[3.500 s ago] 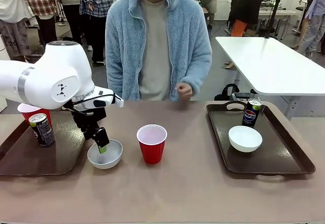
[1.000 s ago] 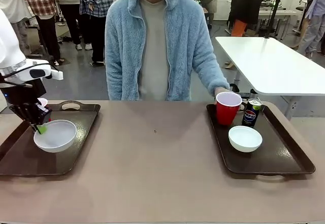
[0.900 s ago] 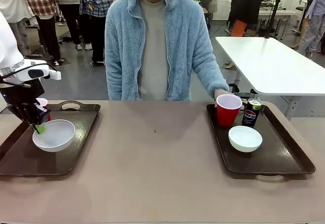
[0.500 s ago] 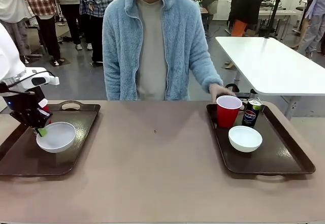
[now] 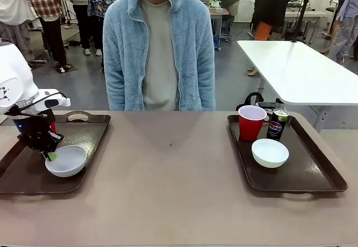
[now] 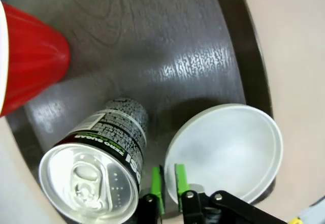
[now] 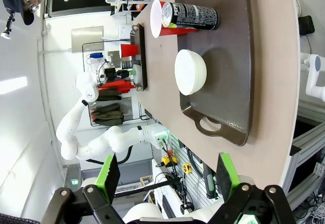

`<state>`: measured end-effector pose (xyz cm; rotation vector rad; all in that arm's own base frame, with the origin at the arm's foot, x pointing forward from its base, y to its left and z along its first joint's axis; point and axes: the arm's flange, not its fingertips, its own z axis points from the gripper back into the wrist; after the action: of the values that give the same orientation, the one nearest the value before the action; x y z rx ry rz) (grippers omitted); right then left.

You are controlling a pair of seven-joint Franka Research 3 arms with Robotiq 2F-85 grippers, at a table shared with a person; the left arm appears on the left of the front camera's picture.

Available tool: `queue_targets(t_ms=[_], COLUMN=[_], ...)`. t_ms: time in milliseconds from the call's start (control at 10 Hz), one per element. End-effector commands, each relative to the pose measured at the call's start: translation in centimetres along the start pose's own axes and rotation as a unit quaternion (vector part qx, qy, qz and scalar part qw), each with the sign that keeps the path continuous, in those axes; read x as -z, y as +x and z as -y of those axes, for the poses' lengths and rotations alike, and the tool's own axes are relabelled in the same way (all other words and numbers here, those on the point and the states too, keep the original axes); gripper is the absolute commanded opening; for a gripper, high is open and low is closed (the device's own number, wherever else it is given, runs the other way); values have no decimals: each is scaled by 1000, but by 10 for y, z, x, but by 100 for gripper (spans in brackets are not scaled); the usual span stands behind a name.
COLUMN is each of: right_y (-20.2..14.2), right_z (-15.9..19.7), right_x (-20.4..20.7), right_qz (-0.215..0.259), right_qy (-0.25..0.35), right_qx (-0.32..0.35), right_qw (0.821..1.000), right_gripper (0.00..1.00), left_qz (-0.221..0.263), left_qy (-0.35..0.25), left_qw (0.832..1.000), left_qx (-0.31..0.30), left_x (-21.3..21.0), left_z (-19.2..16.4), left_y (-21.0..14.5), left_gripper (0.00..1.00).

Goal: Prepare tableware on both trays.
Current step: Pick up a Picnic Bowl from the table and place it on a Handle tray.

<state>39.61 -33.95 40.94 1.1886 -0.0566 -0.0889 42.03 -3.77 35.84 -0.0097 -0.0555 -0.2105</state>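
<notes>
On the left tray [image 5: 22, 174] rests a white bowl [image 5: 67, 161]. My left gripper [image 5: 51, 156] stands over its left rim. In the left wrist view its green pads [image 6: 156, 182] straddle that bowl's [image 6: 228, 150] rim with a narrow gap, so it is slightly open. A dark can [image 6: 99, 168] and a red cup [image 6: 28, 66] stand beside it on the tray [image 6: 152, 41]. The right tray [image 5: 313, 174] carries a red cup [image 5: 251, 122], a Pepsi can [image 5: 277, 125] and a white bowl [image 5: 270, 152]. My right gripper [image 7: 167, 178] is open and holds nothing, well away from that tray [image 7: 228, 56].
A person in a light blue fleece [image 5: 159, 45] stands at the far side, hands off the table. The brown tabletop [image 5: 173, 180] lies between the trays. A second white table [image 5: 296, 68] stands behind on the right.
My left gripper carried the bowl onto the left tray, to the left, and its jaws parted. The person's hand let go of the red cup on the right tray and drew back.
</notes>
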Motion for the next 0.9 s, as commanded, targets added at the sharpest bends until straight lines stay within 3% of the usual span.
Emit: queue_targets(t_ms=[0, 100, 200, 300, 400, 500, 600, 700, 800], right_y=[0, 0, 0, 0, 0, 0, 0, 0, 0], right_z=[-1, -1, -1, -1, -1, -1, -1, -1, -1], right_x=[0, 0, 0, 0, 0, 0, 0, 0, 0], right_qz=[4, 4, 4, 4, 4, 4, 4, 4, 4], right_qy=[3, 3, 3, 3, 3, 3, 3, 3, 3], right_qx=[2, 2, 2, 2, 2, 2, 2, 2, 2], right_qw=[1000, 1000, 1000, 1000, 1000, 1000, 1000, 1000, 1000], right_gripper=[100, 100, 100, 100, 100, 100, 100, 100, 100], left_qz=[3, 9, 3, -7, -8, -7, -4, -3, -4], left_qy=[31, 29, 28, 21, 18, 21, 20, 5, -15], left_qw=[999, 1000, 1000, 1000, 1000, 1000, 999, 1000, 999], left_qx=[-8, -4, -2, -1, -10, -19, -26, -31, -38], left_x=[-8, -14, -20, -25, -33, -43, -55, -68, -82], left_z=[5, 9, 13, 14, 15, 15, 14, 12, 10], left_y=[-7, -13, -19, -23, -29, -33, -37, -40, -41], left_gripper=[44, 28, 64, 48, 84, 68, 100, 88, 100])
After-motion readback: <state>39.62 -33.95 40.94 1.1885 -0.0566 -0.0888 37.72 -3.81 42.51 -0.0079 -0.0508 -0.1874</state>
